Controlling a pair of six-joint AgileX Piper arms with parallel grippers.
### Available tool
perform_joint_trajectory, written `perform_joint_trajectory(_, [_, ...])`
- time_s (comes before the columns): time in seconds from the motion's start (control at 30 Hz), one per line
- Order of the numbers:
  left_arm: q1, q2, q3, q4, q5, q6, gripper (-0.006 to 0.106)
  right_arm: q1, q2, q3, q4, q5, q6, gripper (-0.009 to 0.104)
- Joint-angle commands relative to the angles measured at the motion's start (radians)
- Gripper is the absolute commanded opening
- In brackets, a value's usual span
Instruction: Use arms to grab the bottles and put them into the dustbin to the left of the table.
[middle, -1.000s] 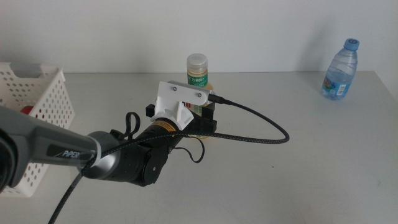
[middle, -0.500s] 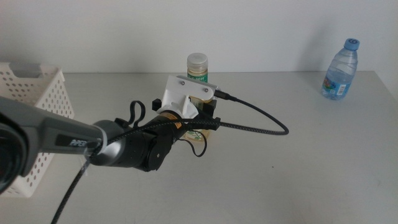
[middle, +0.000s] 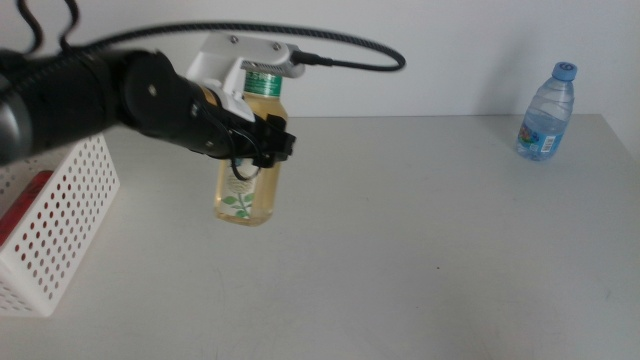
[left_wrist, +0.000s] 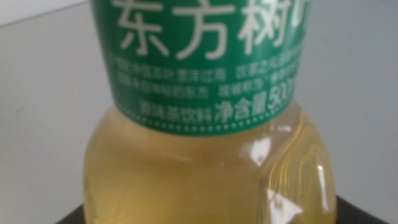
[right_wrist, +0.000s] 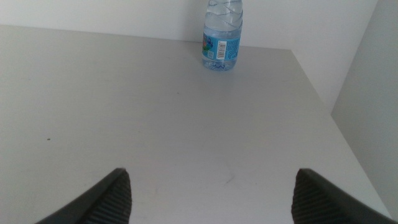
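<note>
The tea bottle (middle: 246, 170) is held clamped in the left claw (middle: 262, 140) above the bench (middle: 420, 230); the right claw (right_wrist: 208, 193) is spread wide, empty.

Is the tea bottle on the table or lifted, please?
Lifted: the left gripper holds the tea bottle upright, its base clear of the table.

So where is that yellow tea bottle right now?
In the middle view the tea bottle hangs above the table, left of centre, clamped in the left gripper, right of the white basket.
</note>
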Motion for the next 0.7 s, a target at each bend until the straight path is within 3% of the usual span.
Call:
perform_joint_trajectory(0.0, [0.066,-0.074,-0.136,-0.031,0.178,0.046,-0.002,-0.006,-0.021,-0.009,-0.009,-0.078,-0.007,0.066])
perform_joint_trajectory(0.13, [0.212,-0.074,-0.281,-0.102,0.46,0.192,-0.002,-0.006,-0.021,-0.009,-0.009,-0.078,-0.007,0.066])
perform_joint_trajectory(0.37, [0.449,-0.073,-0.495,0.038,0.766,0.22,-0.002,-0.006,-0.021,-0.009,-0.009,-0.078,-0.007,0.066])
perform_joint_trajectory(0.67, [0.674,-0.031,-0.569,0.124,0.8,0.234,-0.002,-0.006,-0.021,-0.009,-0.009,-0.078,-0.007,0.066])
